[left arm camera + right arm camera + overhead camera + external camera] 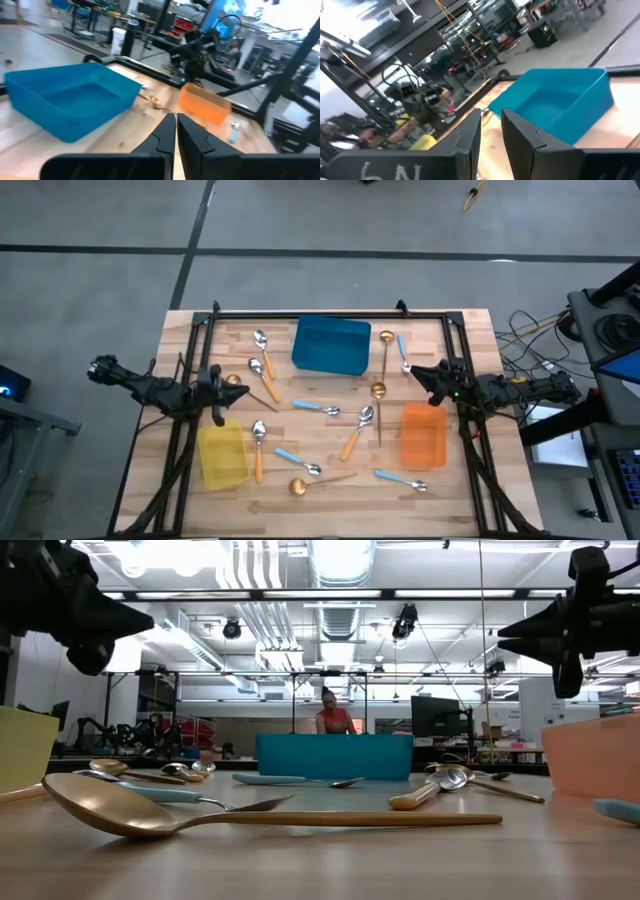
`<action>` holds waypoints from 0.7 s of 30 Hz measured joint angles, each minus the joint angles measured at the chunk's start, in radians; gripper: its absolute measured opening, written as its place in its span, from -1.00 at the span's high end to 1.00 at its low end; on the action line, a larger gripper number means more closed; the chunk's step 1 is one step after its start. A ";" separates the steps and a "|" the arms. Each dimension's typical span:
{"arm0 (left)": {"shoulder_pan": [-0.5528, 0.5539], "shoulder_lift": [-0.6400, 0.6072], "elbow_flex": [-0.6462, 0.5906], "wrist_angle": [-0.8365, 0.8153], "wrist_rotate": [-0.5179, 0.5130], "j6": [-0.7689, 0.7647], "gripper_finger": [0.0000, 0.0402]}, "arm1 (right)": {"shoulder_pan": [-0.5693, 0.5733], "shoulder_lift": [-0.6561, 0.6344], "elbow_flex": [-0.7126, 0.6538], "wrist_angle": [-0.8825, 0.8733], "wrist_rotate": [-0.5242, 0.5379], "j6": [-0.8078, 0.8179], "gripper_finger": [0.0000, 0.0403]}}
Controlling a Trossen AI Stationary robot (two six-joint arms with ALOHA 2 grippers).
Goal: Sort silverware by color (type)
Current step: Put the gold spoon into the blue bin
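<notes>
The silverware lies scattered flat on the wooden table (470, 490): blue-handled spoons such as one (315, 408), orange-handled spoons such as one (259, 452), and gold spoons such as one (318, 483) (250, 818). My left gripper (222, 385) (174, 116) hovers level above the table's left side, over the yellow bin's far end, shut and holding nothing. My right gripper (412, 371) (491, 114) hovers level at the right side, beyond the orange bin, with its fingers apart and nothing between them. Both point toward the table's middle.
A blue bin (332, 345) stands at the far middle, a yellow bin (222, 453) at the near left and an orange bin (423, 434) at the right. A black frame rail (330, 314) runs along the far edge. A person (333, 715) is in the room beyond.
</notes>
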 joint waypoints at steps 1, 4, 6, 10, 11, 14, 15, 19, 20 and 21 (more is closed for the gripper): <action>0.000 0.003 0.000 0.002 0.002 -0.004 1.00 | 0.000 0.000 0.000 0.000 0.000 0.004 0.66; 0.000 0.019 -0.008 0.005 0.004 -0.030 1.00 | 0.000 0.000 0.000 0.000 -0.011 0.063 0.66; 0.000 0.029 -0.013 0.008 0.004 -0.054 1.00 | 0.000 0.000 0.000 0.000 -0.036 0.125 0.66; 0.000 0.054 -0.024 0.023 0.003 -0.109 1.00 | 0.000 0.000 0.000 0.005 -0.106 0.165 0.66; 0.000 0.060 -0.024 0.025 0.003 -0.114 1.00 | 0.001 0.000 -0.001 0.016 -0.107 0.169 0.66; 0.000 0.069 -0.024 0.028 0.003 -0.116 1.00 | 0.000 0.003 -0.002 0.068 -0.106 0.140 0.66; 0.000 0.072 -0.024 0.035 0.003 -0.114 1.00 | 0.000 0.003 -0.002 0.085 -0.106 0.124 0.66; 0.001 0.075 -0.024 0.091 -0.013 -0.055 1.00 | 0.000 0.012 -0.002 0.106 -0.105 0.065 0.66; 0.001 0.076 -0.024 0.098 -0.019 -0.036 1.00 | 0.000 0.014 -0.002 0.107 -0.105 0.061 0.66; 0.001 0.076 -0.024 0.107 -0.030 -0.020 1.00 | 0.000 0.018 -0.002 0.106 -0.101 0.059 0.66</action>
